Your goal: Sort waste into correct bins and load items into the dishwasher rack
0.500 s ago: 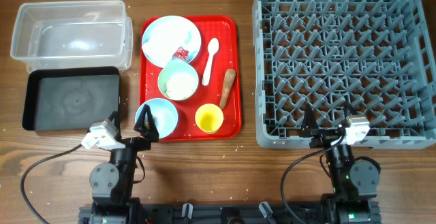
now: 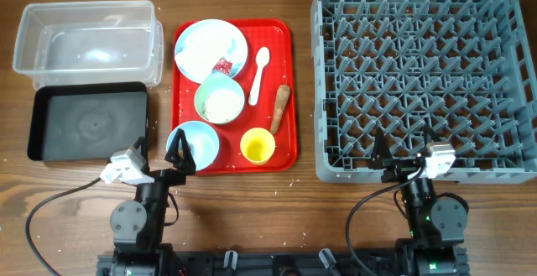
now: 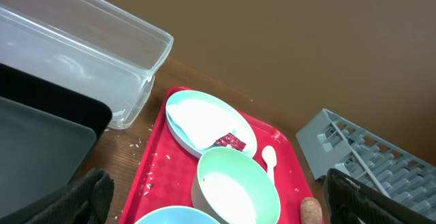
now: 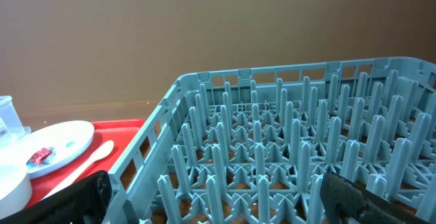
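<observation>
Overhead view: red tray [image 2: 285, 33] sits mid-worktop [image 2: 277, 217]. The clear tub [image 2: 84, 7] and black tray [image 2: 88, 123] are to its left, tub at the back, black tray in front and touching it. The big grey rack [image 2: 320, 75] is off to the right, apart from the red tray.

On the red tray I see:
- the plate [image 2: 201, 45] at the back, with a small red wrapper [image 2: 222, 65] on its near edge
- a bowl [image 2: 220, 100] just in front of the plate with whitish bits inside
- a second bowl [image 2: 200, 140] at the near left corner
- a yellow cup [image 2: 258, 146] beside that bowl, upright
- a white spoon [image 2: 259, 75] and a brown stick [image 2: 279, 108] lying along the right side

Left gripper [image 3: 218, 183] is spread wide and grips nothing. It hangs at the near edge of the red tray, right by the second bowl. Right gripper [image 4: 214, 183] is also spread wide with nothing in it. It sits at the rack's near edge, looking across the pegs.
</observation>
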Robot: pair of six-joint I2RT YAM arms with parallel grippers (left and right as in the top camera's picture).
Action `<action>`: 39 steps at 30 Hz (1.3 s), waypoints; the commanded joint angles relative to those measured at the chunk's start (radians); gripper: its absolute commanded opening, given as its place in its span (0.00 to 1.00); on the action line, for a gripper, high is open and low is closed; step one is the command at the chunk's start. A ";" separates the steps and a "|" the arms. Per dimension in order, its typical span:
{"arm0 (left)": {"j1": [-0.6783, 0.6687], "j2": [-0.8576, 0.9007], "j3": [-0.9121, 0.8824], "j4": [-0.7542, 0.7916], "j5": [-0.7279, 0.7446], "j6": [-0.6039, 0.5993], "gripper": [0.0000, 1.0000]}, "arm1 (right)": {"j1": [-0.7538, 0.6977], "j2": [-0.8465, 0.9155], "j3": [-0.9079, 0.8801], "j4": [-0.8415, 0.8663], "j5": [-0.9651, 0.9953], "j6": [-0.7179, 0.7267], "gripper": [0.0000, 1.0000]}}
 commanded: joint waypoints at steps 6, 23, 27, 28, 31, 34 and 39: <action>-0.002 -0.011 -0.004 0.000 -0.006 0.016 1.00 | -0.003 -0.006 -0.001 0.003 -0.001 0.017 1.00; -0.002 -0.011 -0.004 0.015 -0.006 0.016 1.00 | -0.003 -0.006 -0.001 0.028 0.014 0.015 1.00; -0.002 -0.011 -0.004 0.075 -0.006 0.016 1.00 | -0.003 -0.006 -0.001 0.077 0.014 0.014 1.00; -0.002 -0.011 -0.004 0.084 -0.006 0.016 1.00 | -0.003 -0.006 -0.001 0.093 0.014 0.013 1.00; -0.002 -0.011 -0.004 0.090 -0.006 0.016 1.00 | -0.003 -0.006 0.010 0.122 0.014 0.011 1.00; -0.002 -0.011 -0.004 0.089 -0.006 0.016 1.00 | -0.003 -0.006 0.031 0.121 0.013 0.011 1.00; -0.002 -0.011 -0.004 0.079 -0.024 0.016 1.00 | -0.003 -0.006 0.040 0.118 -0.020 0.011 1.00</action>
